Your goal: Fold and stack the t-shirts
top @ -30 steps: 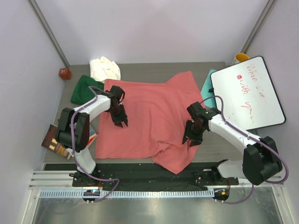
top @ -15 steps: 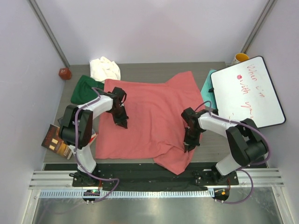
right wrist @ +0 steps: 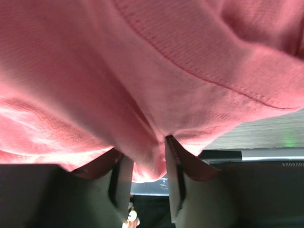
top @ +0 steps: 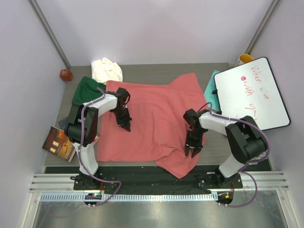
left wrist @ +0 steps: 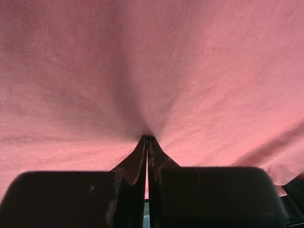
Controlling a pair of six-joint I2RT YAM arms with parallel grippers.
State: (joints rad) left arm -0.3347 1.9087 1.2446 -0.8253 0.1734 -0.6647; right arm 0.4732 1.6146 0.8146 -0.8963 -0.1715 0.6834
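Cloth of the salmon-pink t-shirt (top: pixel 152 118) covers the middle of the grey table (top: pixel 152 71), spread mostly flat, with its near right corner rumpled and hanging over the table's front edge. The left gripper (top: pixel 126 126) sits on the shirt's left part, its fingers (left wrist: pixel 135 161) closed to a slit and pinching up a small peak of the pink fabric. The right gripper (top: pixel 192 152) is down at the shirt's near right edge; its fingers (right wrist: pixel 121 178) stand partly apart with a bulge of pink cloth between them, and I cannot tell whether they press it. Left of the pink shirt's far left corner lies the dark green t-shirt (top: pixel 85 90), touching it, and beyond that the cream-white t-shirt (top: pixel 106 70), crumpled. A small red object (top: pixel 65 74) sits at the far left corner. A book (top: pixel 59 142) lies off the left edge beside the left arm. A whiteboard (top: pixel 251 92) leans at the right over a teal item (top: pixel 212 88), with a yellow cup (top: pixel 245 58) behind it.
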